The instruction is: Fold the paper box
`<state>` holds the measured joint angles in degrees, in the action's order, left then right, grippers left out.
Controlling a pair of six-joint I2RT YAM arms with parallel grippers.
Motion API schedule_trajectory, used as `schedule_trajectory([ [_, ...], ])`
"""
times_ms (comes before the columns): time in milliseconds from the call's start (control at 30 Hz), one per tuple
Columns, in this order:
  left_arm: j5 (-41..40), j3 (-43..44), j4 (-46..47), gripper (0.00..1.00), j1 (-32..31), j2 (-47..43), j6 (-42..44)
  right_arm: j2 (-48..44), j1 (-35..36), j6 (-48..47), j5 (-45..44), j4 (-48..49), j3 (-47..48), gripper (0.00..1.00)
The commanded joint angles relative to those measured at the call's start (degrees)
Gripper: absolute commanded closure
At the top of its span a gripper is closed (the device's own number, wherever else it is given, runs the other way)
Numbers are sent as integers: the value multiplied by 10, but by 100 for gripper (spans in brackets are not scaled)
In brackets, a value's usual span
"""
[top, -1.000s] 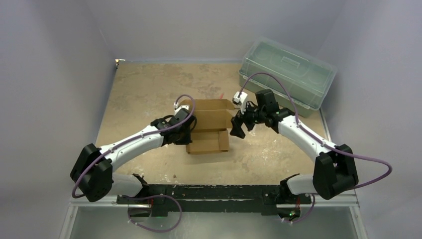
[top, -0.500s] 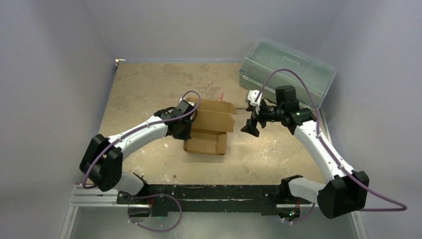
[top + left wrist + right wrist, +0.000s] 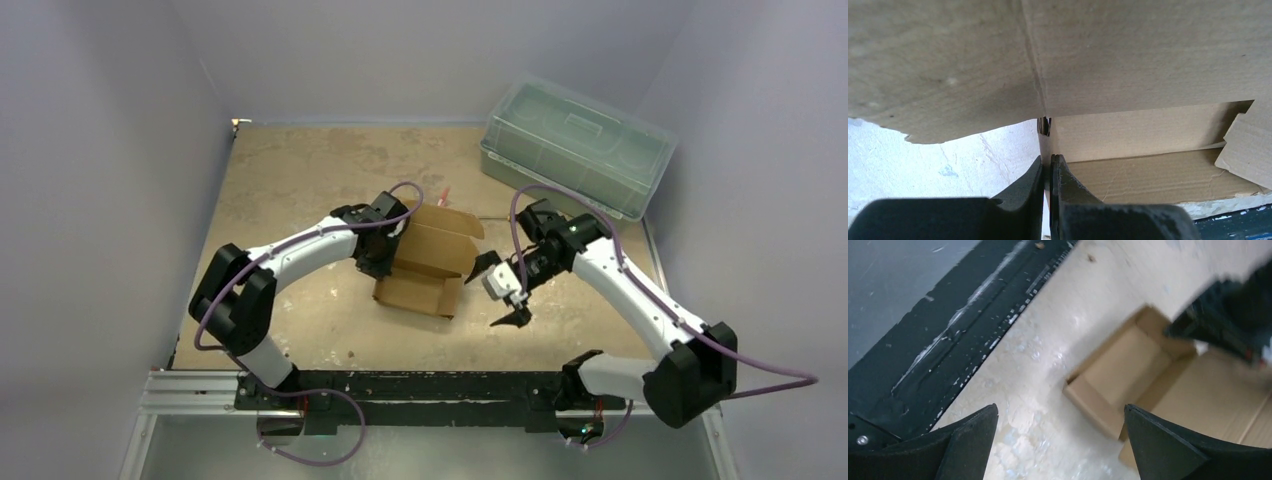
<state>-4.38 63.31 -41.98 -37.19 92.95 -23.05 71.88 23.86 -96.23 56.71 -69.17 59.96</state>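
Paper box (image 3: pixel 428 263) sits half-formed, brown tray open, rear flaps seemingly raised.

This is a robotics lab test cell. Plain grey walls (image 3: pixel 120 130) close in a worn, stained desk (image 3: pixel 300 170). The left arm (image 3: pixel 300 243) and right arm (image 3: pixel 630 290) are bolted to a black rail (image 3: pixel 420 385) at the near edge, and a plastic bin (image 3: pixel 575 150) sits in the corner.

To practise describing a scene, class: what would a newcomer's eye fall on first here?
The half-folded brown paper box in the middle, flaps raised, with the left tool pinched shut on its side wall. Beside it the right tool hangs wide open, holding nothing; a translucent green bin sits at the far right corner.
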Motion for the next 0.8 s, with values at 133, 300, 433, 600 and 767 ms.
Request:
schedule_trajectory([
  [133, 24, 55, -26, 100, 3, 47, 47, -32, 144, -46, -135, 164, -46, 5],
  [300, 29, 67, -33, 100, 3, 62, 59, 7, 190, -60, -228, 253, -75, 12],
  [433, 31, 75, -35, 100, 3, 70, 63, 45, 212, -80, -286, 284, -85, 22],
  [600, 35, 81, -36, 100, 3, 77, 65, 88, 237, -86, -329, 307, -85, 35],
  [767, 36, 87, -42, 100, 3, 78, 67, 132, 258, -86, -368, 300, -72, 54],
])
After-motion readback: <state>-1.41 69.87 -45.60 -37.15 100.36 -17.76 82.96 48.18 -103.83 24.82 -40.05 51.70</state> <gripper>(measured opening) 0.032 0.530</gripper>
